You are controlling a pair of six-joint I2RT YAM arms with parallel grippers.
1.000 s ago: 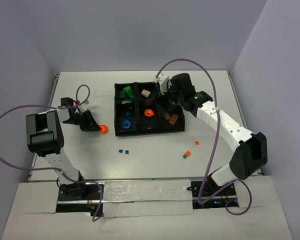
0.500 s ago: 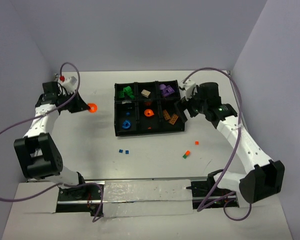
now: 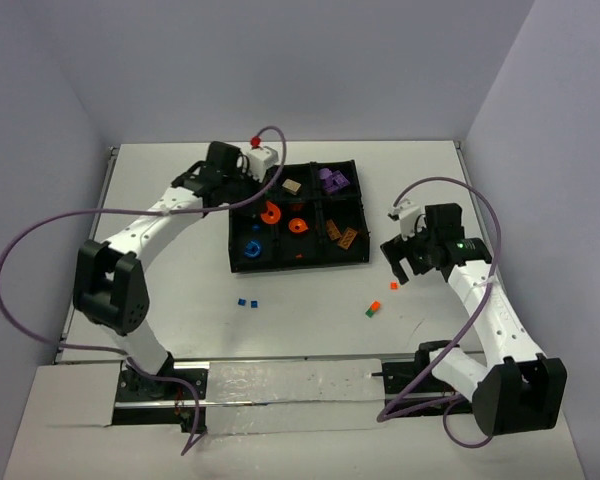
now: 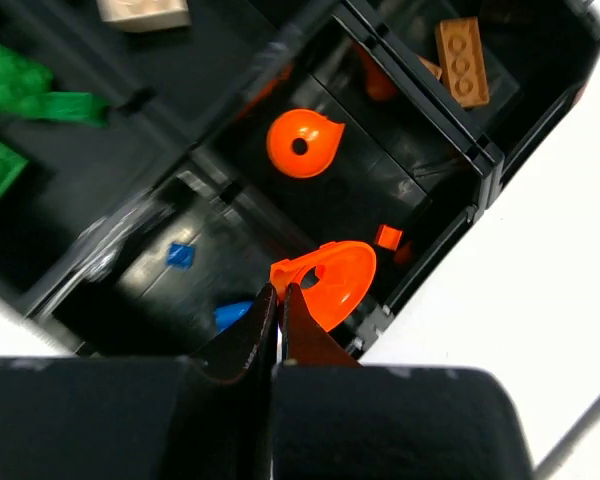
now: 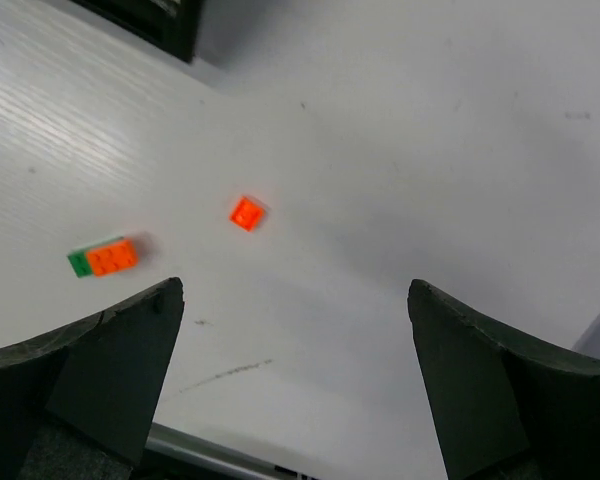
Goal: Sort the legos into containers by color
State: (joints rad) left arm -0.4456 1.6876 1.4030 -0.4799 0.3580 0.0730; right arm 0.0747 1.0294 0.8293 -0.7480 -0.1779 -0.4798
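My left gripper [image 3: 264, 203] [image 4: 277, 291] is shut on the rim of a round orange lego [image 3: 271, 213] [image 4: 332, 280]. It hangs above the black tray [image 3: 300, 265] [image 4: 450, 130], by the wall between the blue and orange compartments. A similar orange round piece [image 3: 298, 227] [image 4: 302, 143] and a small orange brick [image 4: 387, 236] lie in the orange compartment. My right gripper [image 3: 405, 260] [image 5: 295, 290] stands wide open and empty over the table to the right of the tray. Ahead of it lie a small orange brick [image 3: 393, 286] [image 5: 246, 213] and an orange-and-green brick [image 3: 372, 309] [image 5: 105, 258].
Other compartments hold green pieces [image 3: 250, 184] [image 4: 20, 90], a tan brick [image 3: 291, 186], purple pieces [image 3: 331, 180], brown bricks [image 3: 344, 236] [image 4: 463, 60] and blue pieces [image 3: 252, 247] [image 4: 181, 255]. Two tiny blue bricks [image 3: 248, 301] lie on the table in front of the tray.
The left arm has swung right from the table's left side to above the tray, carrying the orange piece. The right gripper has left the tray, moved right and nearer, and opened wider.
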